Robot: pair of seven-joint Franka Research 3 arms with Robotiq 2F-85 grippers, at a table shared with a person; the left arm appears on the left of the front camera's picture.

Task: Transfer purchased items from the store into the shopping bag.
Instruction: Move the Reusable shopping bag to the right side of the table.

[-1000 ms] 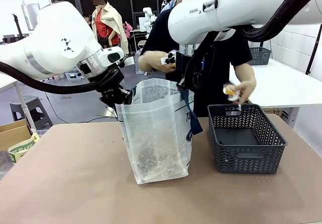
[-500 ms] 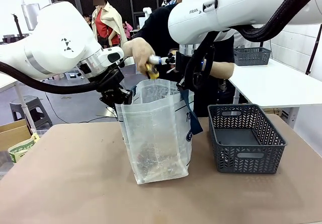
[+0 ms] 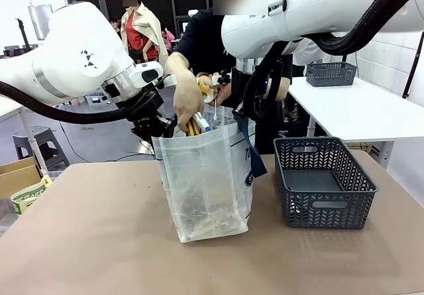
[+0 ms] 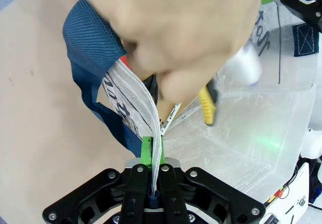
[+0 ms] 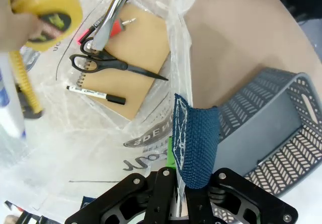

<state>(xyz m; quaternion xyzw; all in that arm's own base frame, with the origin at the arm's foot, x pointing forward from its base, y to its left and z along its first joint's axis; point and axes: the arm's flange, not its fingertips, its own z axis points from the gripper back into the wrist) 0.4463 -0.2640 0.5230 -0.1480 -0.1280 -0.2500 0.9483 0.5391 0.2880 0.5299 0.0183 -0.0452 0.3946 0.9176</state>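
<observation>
Left claw (image 4: 152, 151) and right claw (image 5: 177, 169) each pinch the rim of the tall see-through white plastic bag (image 3: 205, 182), mid-frame. Best hold it wide and steady as the person's hand (image 3: 187, 99) drops small things (image 3: 201, 121) in.

A tall see-through white plastic bag (image 3: 205, 189) with dark blue strap handles stands upright on the desk (image 3: 99, 242), its top wide open. One blue strap (image 3: 255, 159) hangs down the side facing a dark grey plastic basket with criss-cross sides (image 3: 324, 205). The basket sits flat just beside the bag and is lower than it. On the bag's bottom lies a brown spiral-bound notebook (image 5: 136, 58). Black scissors (image 5: 108, 65) and a black and white pen (image 5: 95, 93) lie across it, and a little red-handled tool with a metal tip sits at its edge. A person's hand (image 3: 187, 99) holds thin long things at the bag's open top, with a yellow tape measure close by.
</observation>
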